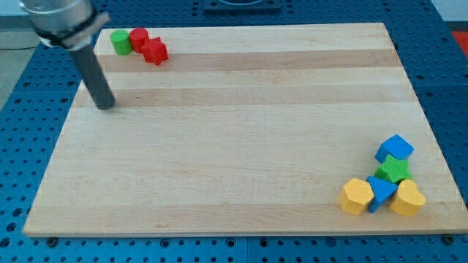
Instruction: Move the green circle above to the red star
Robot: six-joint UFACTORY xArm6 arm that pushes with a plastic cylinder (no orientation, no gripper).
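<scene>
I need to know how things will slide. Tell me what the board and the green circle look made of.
The board looks like pale wood with a smooth finish: lengthwise grain and plank bands show. The green circle looks like painted wood or plastic, matte and evenly coloured; the picture cannot settle which. My tip is moving below it.

Light wooden board point(241, 131) on blue perforated table point(14, 146). Red cylinder block point(138, 38) near the view's top left. Cluster at the view's bottom right: blue cube point(395, 148), green star block point(393, 170), blue triangular block point(379, 192), yellow hexagonal block point(355, 196), yellow heart-shaped block point(408, 198).
</scene>
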